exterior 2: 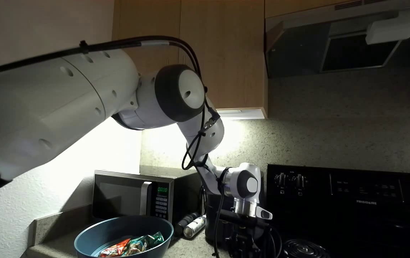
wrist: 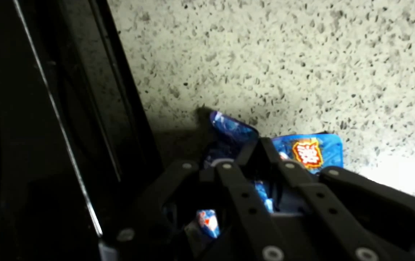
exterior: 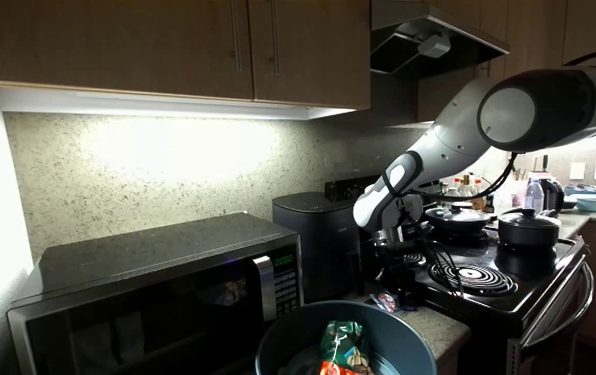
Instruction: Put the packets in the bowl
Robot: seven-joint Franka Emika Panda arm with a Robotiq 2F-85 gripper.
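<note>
The large blue-grey bowl (exterior: 290, 336) stands in the foreground in both exterior views (exterior 2: 119, 228). A green packet (exterior: 340, 338) and an orange-red packet (exterior: 332, 369) lie inside it; both also show in an exterior view, green (exterior 2: 155, 239) and orange-red (exterior 2: 118, 248). A blue packet (exterior: 384, 302) with a red and yellow logo lies on the counter beside the stove. In the wrist view my gripper (wrist: 258, 145) points down with its fingertips together on the blue packet (wrist: 325, 148), which sticks out on both sides, creased. In an exterior view the gripper (exterior 2: 242, 247) hides the packet.
The speckled counter (wrist: 265, 65) meets the black stove (wrist: 66, 108) close beside the gripper. A dark air fryer (exterior: 318, 245) stands behind the gripper, and the microwave (exterior: 162, 291) is beside the bowl. Cans (exterior 2: 194, 226) lie near the air fryer. A dark pot (exterior: 529, 229) sits on the stove.
</note>
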